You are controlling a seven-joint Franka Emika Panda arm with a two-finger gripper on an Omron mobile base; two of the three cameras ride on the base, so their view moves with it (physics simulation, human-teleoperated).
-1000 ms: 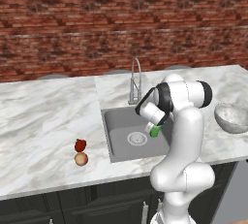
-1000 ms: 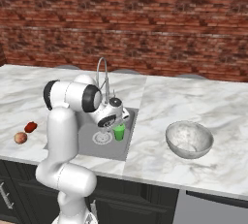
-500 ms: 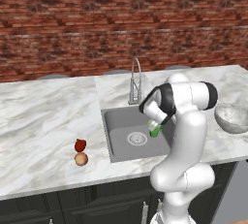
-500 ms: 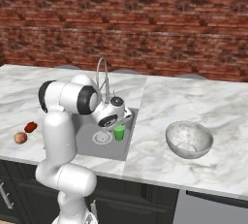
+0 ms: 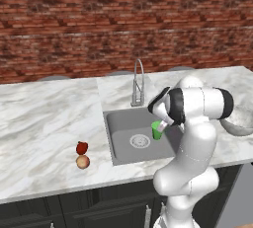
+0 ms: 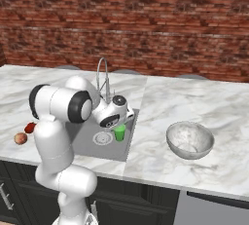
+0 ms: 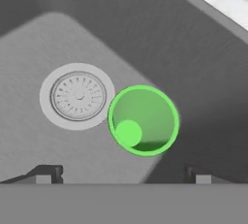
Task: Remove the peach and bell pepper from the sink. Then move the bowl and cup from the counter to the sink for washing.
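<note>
Your fingers (image 7: 124,175) stand wide open and empty above the green cup (image 7: 143,120), upright in the sink (image 5: 118,145) beside the drain, so next you lift clear and go for the bowl (image 6: 189,140) on the tabletop (image 6: 209,107).

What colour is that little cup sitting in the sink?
Bright green; the cup shows best in the hand view, seen from above beside the drain.

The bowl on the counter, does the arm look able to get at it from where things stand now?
Probably yes. The bowl sits alone and upright on bare counter right of the sink, nothing over it. The gripper has open jaws above the cup standing in the sink.
</note>
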